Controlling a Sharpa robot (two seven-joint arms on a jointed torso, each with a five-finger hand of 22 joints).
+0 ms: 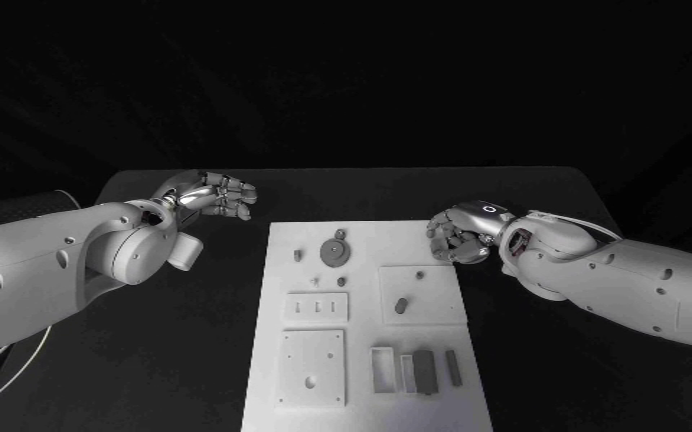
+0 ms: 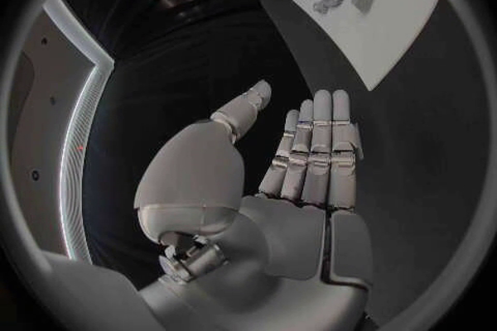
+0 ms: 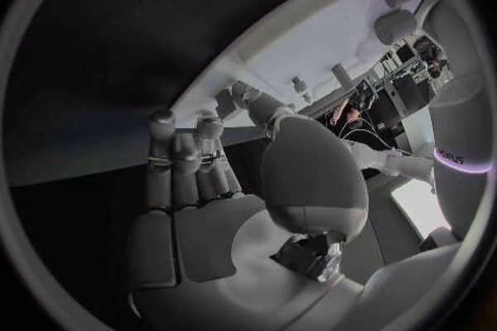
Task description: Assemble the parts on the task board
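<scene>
Head view: the white task board (image 1: 368, 322) is seen on the black table (image 1: 548, 202) between both hands. Small grey parts, among them a gear (image 1: 335, 250), lie on it. The left hand (image 1: 214, 195) is held open, empty, beside the board's far corner; the right hand (image 1: 464, 232) is open at its far edge, holding nothing.

task board (image 1: 368, 337) mid-table | gear (image 1: 335, 251) at far end | two open frames, a block and a rod, near-right corner
</scene>
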